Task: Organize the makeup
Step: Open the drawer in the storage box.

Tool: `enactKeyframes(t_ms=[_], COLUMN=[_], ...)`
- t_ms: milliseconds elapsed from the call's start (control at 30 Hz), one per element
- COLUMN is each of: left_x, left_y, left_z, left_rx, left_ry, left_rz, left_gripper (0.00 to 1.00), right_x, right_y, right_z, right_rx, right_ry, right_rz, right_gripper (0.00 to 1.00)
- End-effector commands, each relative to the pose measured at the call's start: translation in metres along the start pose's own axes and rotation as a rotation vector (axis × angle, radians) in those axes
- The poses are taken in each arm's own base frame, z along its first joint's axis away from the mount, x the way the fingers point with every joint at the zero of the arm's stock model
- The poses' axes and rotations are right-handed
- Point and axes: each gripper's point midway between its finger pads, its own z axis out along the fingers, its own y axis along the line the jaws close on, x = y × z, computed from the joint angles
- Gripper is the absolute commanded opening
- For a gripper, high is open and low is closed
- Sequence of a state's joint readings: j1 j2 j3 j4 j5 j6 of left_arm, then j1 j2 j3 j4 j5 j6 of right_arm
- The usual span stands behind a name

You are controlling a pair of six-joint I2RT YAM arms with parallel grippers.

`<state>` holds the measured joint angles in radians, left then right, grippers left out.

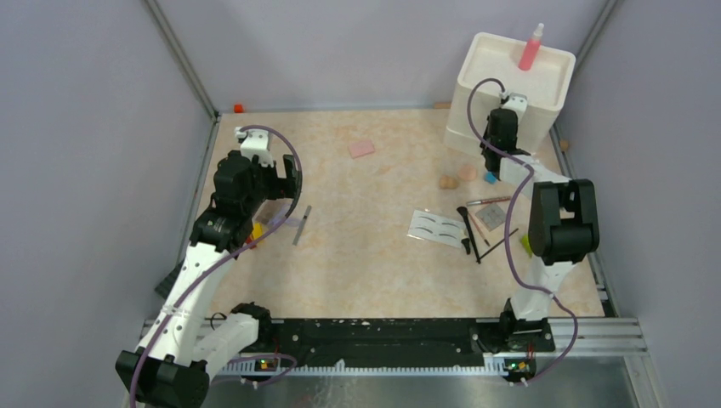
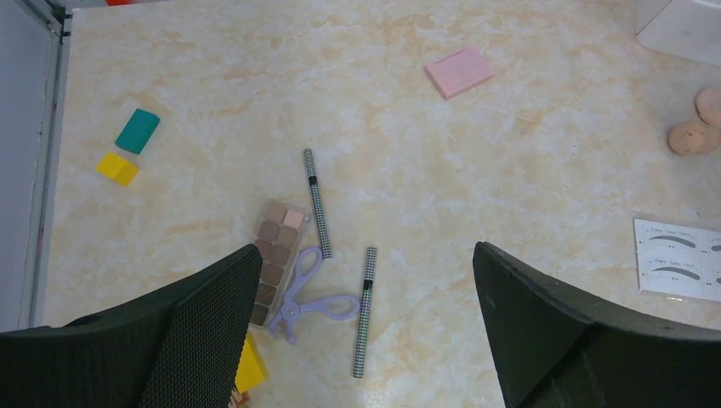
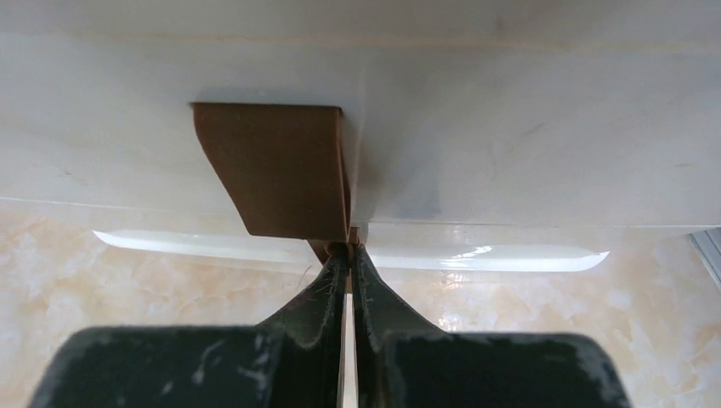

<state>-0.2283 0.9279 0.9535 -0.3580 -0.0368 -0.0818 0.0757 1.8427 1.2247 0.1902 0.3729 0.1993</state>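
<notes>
My right gripper (image 3: 350, 245) is shut on the brown pull tab of the white bin's drawer. From above, that gripper (image 1: 500, 119) sits at the bin (image 1: 485, 59), where the pink spray bottle (image 1: 530, 47) stands. My left gripper (image 2: 366, 251) hangs open above two checkered pencils (image 2: 317, 202) (image 2: 366, 310), an eyeshadow palette (image 2: 276, 255) and a purple scissor-like tool (image 2: 310, 293). Its fingers (image 2: 212, 314) touch none of them. The pink pad (image 2: 459, 71), peach sponges (image 2: 693, 136) and eyebrow card (image 2: 680, 259) lie farther off.
Thin brushes (image 1: 469, 229) lie beside the eyebrow card (image 1: 435, 228) near the right arm. Teal (image 2: 137, 130) and yellow (image 2: 117, 167) toy blocks sit by the left wall. A metal frame post (image 1: 183, 59) and the grey walls close in the table.
</notes>
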Motion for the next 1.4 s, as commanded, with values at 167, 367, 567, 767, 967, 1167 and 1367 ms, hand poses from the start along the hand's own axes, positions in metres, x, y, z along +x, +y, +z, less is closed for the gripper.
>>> enactKeyframes(t_ms=[167,367,567,767,967,1167,1367], left_x=[-0.013,-0.013,-0.012,-0.012,-0.013,-0.012,-0.013], left_y=[-0.002,-0.001,-0.002,-0.002,-0.002,-0.003,-0.003], left_z=[0.0,0.0,0.001,0.001,0.0,0.001,0.0], left_rx=[0.015,0.013,0.015,0.015,0.014,0.021,0.021], left_ry=[-0.051,-0.051,-0.048,-0.048,-0.051,-0.049,-0.051], left_rz=[0.003,0.003,0.003,0.003,0.002,0.002,0.003], left_gripper=[0.99,0.99,0.99,0.99,0.99,0.99,0.99], right_x=[-0.01,0.01,0.019,0.029,0.042,0.049,0.057], right_y=[0.002,0.003,0.005,0.013,0.016,0.009,0.011], right_z=[-0.024,-0.041,-0.06,-0.076,-0.097,-0.114,-0.125], right_rx=[-0.065,-0.089,-0.091,-0.112,-0.115,-0.103,-0.125], right_ry=[-0.048,-0.015,-0.001,0.032,0.062,0.085,0.12], right_rz=[0.104,0.101,0.104,0.109,0.134,0.162,0.175], right_gripper=[0.0,0.0,0.0,0.0,0.0,0.0,0.0])
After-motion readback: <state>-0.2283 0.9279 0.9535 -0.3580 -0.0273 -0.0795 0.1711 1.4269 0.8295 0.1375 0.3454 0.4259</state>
